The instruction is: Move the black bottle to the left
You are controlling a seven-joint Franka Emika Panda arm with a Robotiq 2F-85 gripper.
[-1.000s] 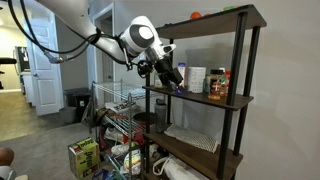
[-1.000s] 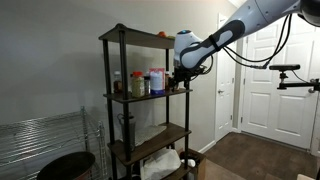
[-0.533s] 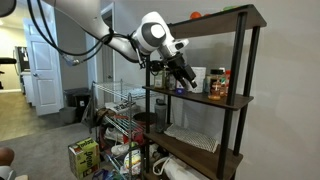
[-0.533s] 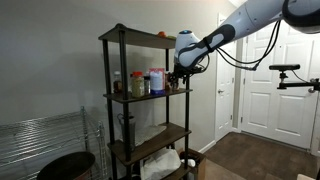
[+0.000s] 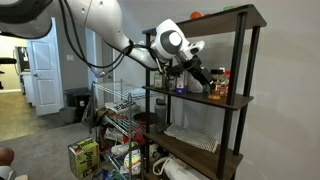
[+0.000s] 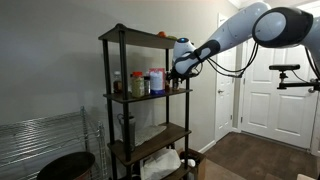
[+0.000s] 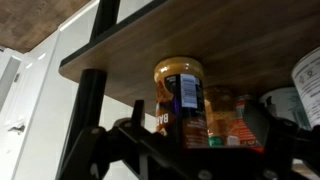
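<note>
While the gripper [image 5: 208,80] hovers at the middle tier of the shelf [image 5: 238,101] with its claw spread wide and holding nothing, the black bottle [image 7: 181,103] stands on that board, straight ahead between the fingers and just beside the orange bottle [image 7: 226,118]

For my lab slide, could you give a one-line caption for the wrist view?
Open claw faces an orange jar with a dark label at a wooden shelf, beside a black post.

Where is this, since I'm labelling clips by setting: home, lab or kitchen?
Probably a home: a white panelled door, a dark wooden shelf rack with black posts, and food jars on it.
</note>
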